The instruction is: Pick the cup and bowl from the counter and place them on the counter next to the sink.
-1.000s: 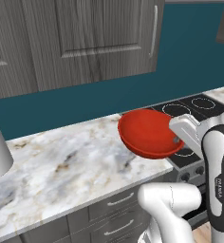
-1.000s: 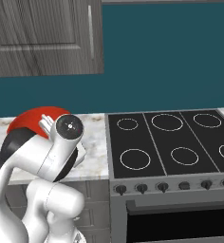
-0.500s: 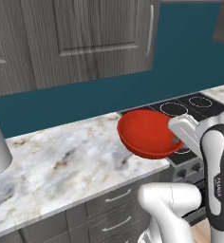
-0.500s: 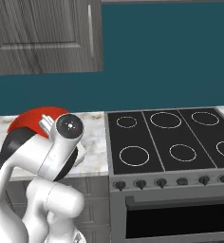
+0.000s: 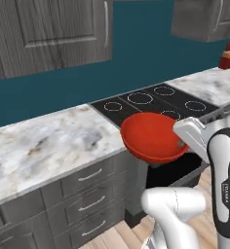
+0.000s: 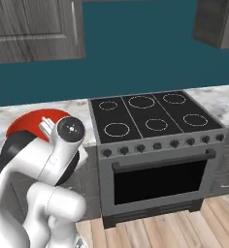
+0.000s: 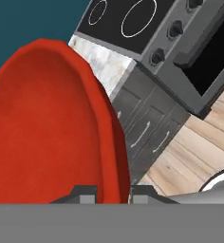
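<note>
Hand view: one red bowl (image 7: 52, 123), seen broad and close up, its rim clamped between the two fingertips (image 7: 88, 193) at the bottom of the picture; jaws closed on the rim, close together. Hollow of the bowl faces left here, underside toward the drawers (image 7: 147, 128).

Left base view: bowl (image 5: 153, 138) held up in the air, off the counter (image 5: 48, 146), just past the counter's front edge and in front of the stove's near left corner. It sits tilted, hollow up and toward the camera, widest span running roughly left to right. Gripper (image 5: 182, 142) grips its right rim. Arm rises from the lower right, forearm upright, hand bent over leftward to the bowl.

Right base view: bowl (image 6: 31, 123) shows behind the arm's wrist and gripper, over the counter edge left of the stove (image 6: 150, 116).

Count: one bowl, one stove with six burner rings, one red bottle (image 5: 226, 57) at the counter's far right.
</note>
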